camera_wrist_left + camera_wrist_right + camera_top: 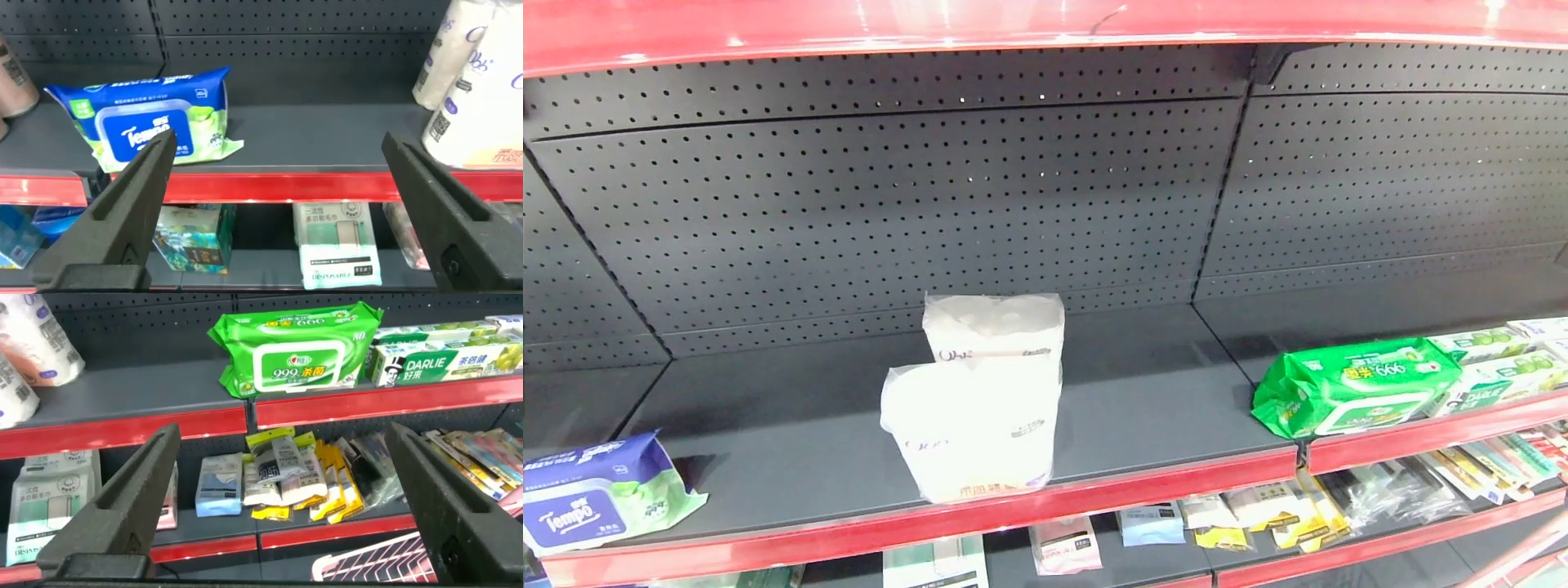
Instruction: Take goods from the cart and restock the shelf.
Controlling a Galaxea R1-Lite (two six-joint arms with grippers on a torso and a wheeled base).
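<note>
Two white plastic-wrapped roll packs (968,433) stand upright, one at 12 o'clock of the other, apart from the left gripper (278,139) and right gripper (283,429), whose jaws are wide and empty.

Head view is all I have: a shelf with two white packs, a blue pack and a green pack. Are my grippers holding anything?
Observer: No. The left gripper is open and empty, facing the front edge of the shelf near the blue pack.
Operator: And the right one?
Observer: The right gripper is also open and empty, facing the shelf front near the green pack.
Operator: Any sign of the cart?
Observer: Possibly. A pink wire basket shows in front of the lower shelf in the right wrist view. I cannot tell what is in it.
</note>
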